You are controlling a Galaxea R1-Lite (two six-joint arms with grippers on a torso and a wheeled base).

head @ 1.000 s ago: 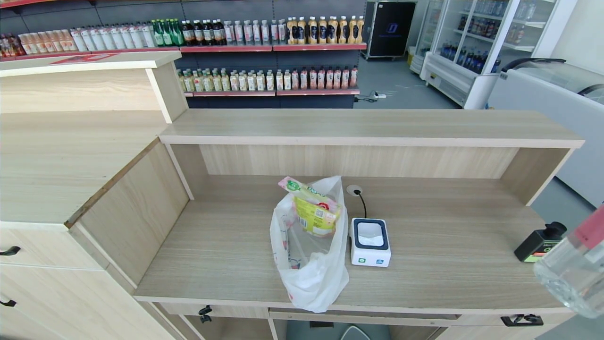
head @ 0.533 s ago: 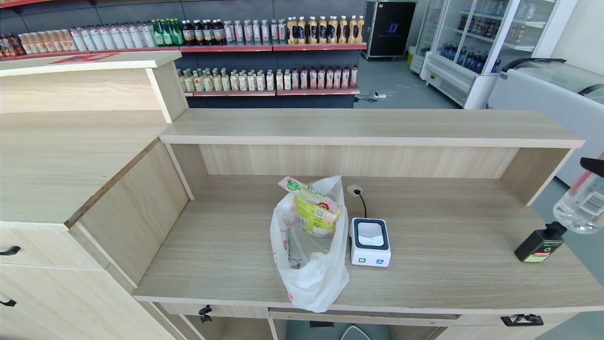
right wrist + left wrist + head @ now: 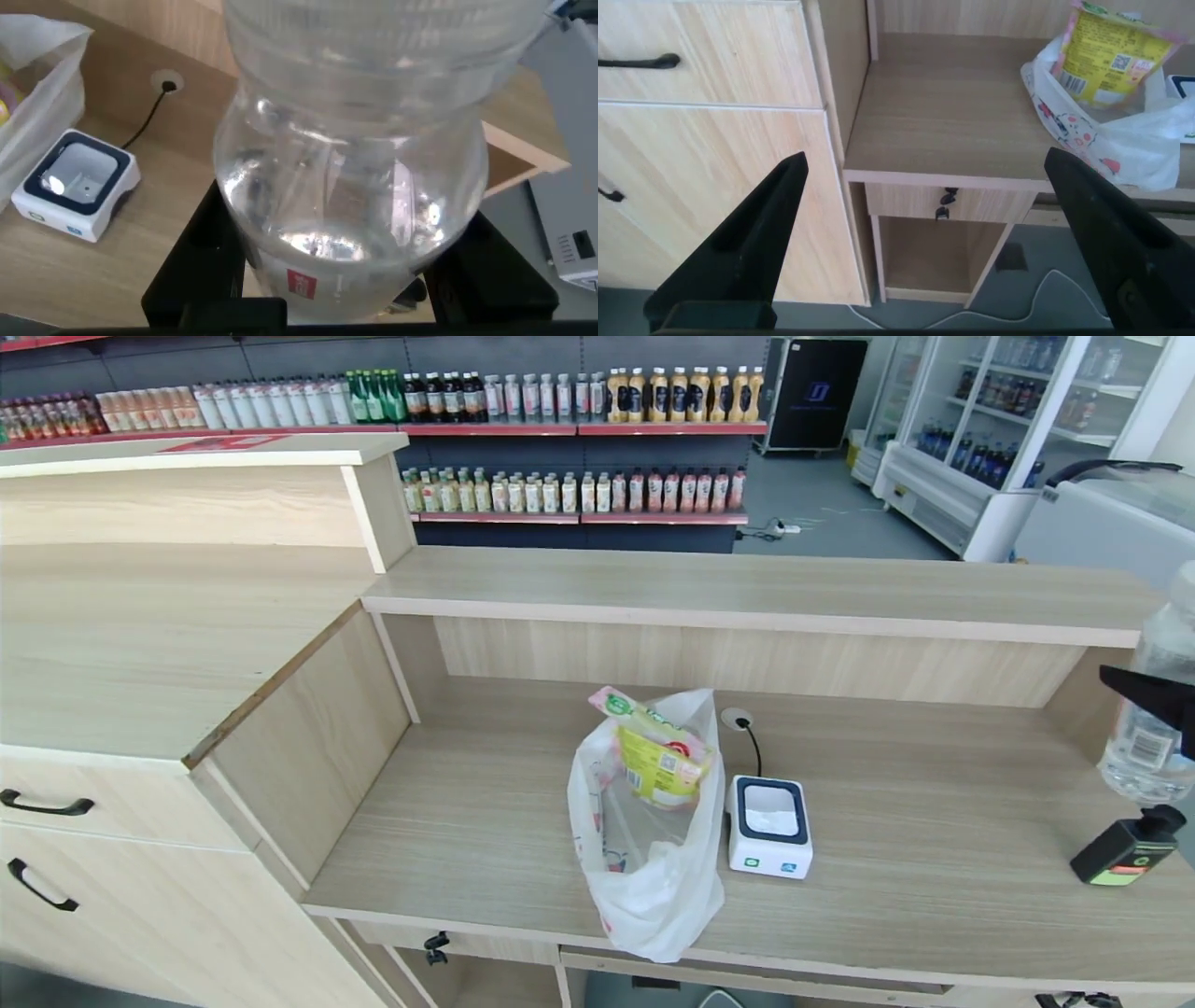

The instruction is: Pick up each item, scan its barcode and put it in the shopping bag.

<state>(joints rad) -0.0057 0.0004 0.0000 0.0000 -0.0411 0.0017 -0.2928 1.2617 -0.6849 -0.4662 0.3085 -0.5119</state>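
The right claw (image 3: pixel 350 289) is closed around a clear water bottle (image 3: pixel 355 177). One black finger presses on each side of the bottle's body, and the bottle's long side runs about up and down. In the head view the bottle (image 3: pixel 1146 756) hangs in the air at the right end of the counter (image 3: pixel 934 859), not touching it. Just below this claw a small black bottle (image 3: pixel 1125 849) with a green and red label stands on the counter.

Well to the left of the right claw is the white scanner (image 3: pixel 770 812) with its dark frame, lying flat, and a black cable (image 3: pixel 752 751) goes from it to a hole in the counter. Just to the left of the scanner, touching or almost touching it, is the shopping bag (image 3: pixel 653 859), white and half open. A yellow and green snack pouch (image 3: pixel 658 756) stands in the bag's mouth, with its top above the edge.

The left claw (image 3: pixel 924 168) is wide open and holds nothing. It hangs well above the height of the counter top, before the front edge of the counter. The shopping bag (image 3: pixel 1120 140) with the pouch (image 3: pixel 1106 47) lies ahead of it and lower, toward the robot's right. Wooden drawers with black handles (image 3: pixel 635 63) are near it, toward the robot's left.
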